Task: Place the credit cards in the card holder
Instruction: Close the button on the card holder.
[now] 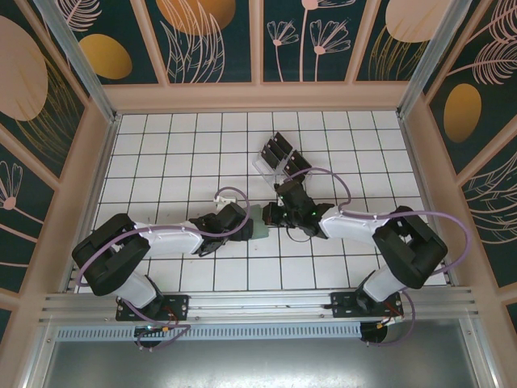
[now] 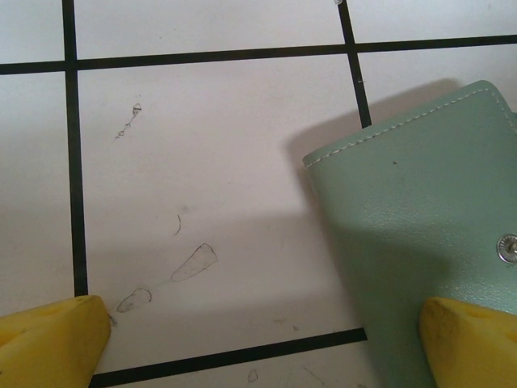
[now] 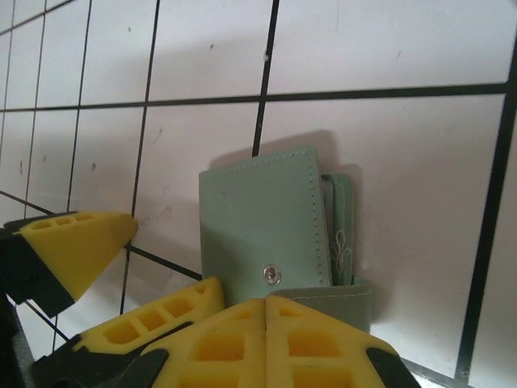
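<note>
The sage-green card holder (image 3: 258,218) lies flat on the white tiles between my two grippers (image 1: 260,223). Its snap (image 3: 273,276) faces up and its flap (image 3: 343,297) is folded out at the near edge. My right gripper (image 3: 266,305) is shut, its yellow tips together right at that flap; I cannot tell whether the flap is pinched. My left gripper (image 2: 265,317) is wide open, with one finger (image 2: 472,343) over the holder's (image 2: 412,218) corner by the snap and the other on bare tile. Black credit cards (image 1: 279,149) stand in a clear rack.
The clear slotted rack (image 1: 272,163) sits just behind the right gripper (image 1: 280,215). The left gripper (image 1: 242,223) comes in from the left. Peach walls enclose the tiled floor (image 1: 178,153), and a metal rail (image 1: 258,303) runs along the near edge.
</note>
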